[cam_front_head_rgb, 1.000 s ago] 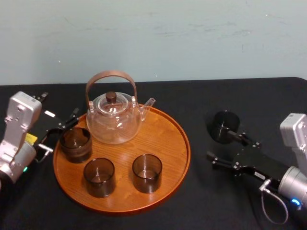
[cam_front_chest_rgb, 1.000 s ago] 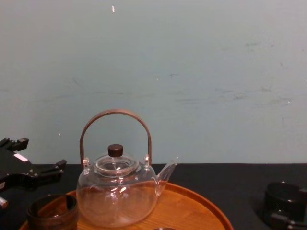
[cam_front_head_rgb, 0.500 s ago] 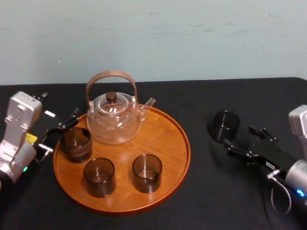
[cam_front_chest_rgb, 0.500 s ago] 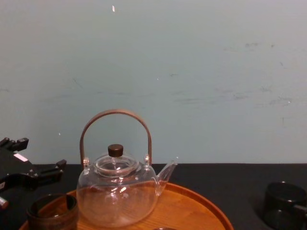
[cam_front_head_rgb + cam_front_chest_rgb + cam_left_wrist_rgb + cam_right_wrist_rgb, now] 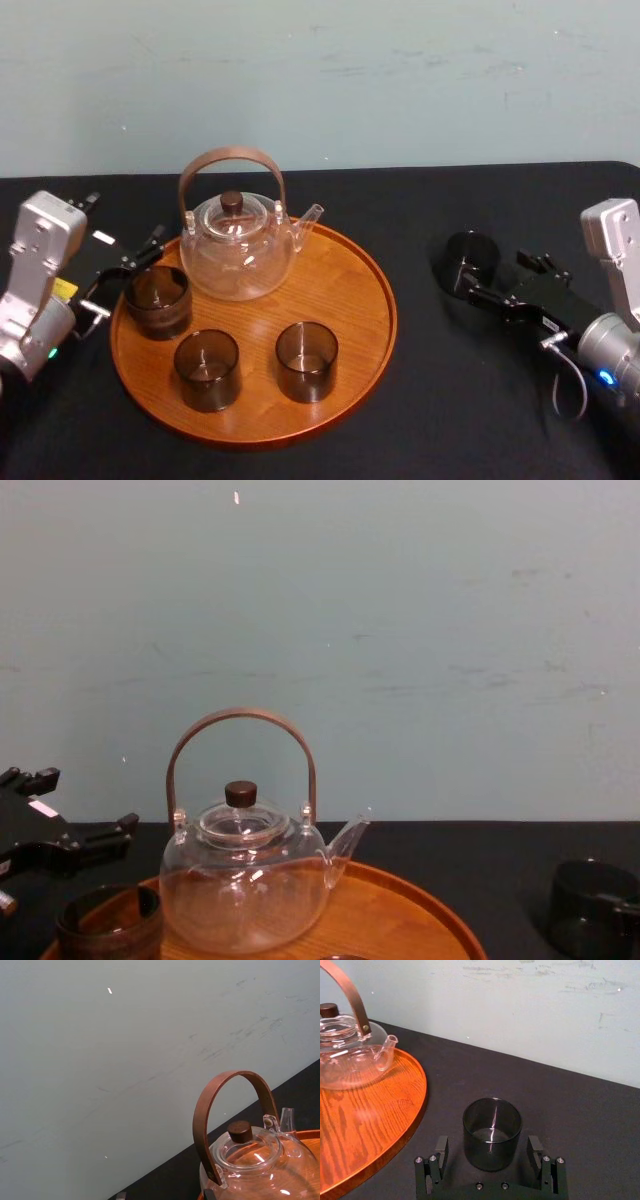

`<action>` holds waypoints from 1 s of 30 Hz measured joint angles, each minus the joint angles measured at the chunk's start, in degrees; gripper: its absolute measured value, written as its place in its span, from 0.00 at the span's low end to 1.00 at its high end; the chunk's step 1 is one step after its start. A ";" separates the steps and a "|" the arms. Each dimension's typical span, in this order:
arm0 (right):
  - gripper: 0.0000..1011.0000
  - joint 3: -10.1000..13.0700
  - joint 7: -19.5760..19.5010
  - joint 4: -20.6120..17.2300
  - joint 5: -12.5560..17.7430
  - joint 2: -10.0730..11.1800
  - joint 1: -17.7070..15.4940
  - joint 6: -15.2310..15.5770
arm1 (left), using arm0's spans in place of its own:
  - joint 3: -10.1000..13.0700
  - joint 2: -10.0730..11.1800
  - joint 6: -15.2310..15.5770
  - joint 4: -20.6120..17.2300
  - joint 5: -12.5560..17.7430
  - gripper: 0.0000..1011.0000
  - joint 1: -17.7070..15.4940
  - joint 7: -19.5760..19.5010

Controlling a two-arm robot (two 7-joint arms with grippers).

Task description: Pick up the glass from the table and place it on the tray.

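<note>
Evidently the step in hand was the closing-in for the grasp, the lift not yet begun. Nearest the robot, the right gripper [image 5: 503, 282] lay low over the table [image 5: 440, 410] on the right side, its fingers [image 5: 436, 1157] spread wide and pinching nothing. In the right wrist view the glass [image 5: 492, 1133] stood upright on the black top between those fingers, with a gap showing on either side, so it appeared flanked but not touched. In the head view the same glass sat at the gripper's tips, well apart from the tray [image 5: 383, 318]. In my judgement the next move called for the fingers to be pressed evenly onto the glass's straight wall, then a clean lift and a carry leftward over the tray's raised rim. Bare wood lay on the tray's right half, and setting down there would keep the glass clear of the two tumblers [image 5: 306, 360] near the tray's front edge. The left gripper [image 5: 122, 277] sat idle at the tray's left edge, fingers apart and holding nothing, beside a squat brown cup [image 5: 158, 300]. Farthest back on the tray stood the teapot [image 5: 238, 248].
</note>
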 joint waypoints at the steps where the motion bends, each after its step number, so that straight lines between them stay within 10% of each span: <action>1: 0.99 -0.03 0.01 0.49 -0.15 -0.39 0.50 0.39 | 0.00 0.00 0.00 0.00 0.00 0.99 0.00 0.00; 30: 0.99 -1.68 1.38 9.83 -3.21 -5.33 9.11 3.56 | 0.00 0.00 0.00 0.00 0.00 0.99 0.00 0.00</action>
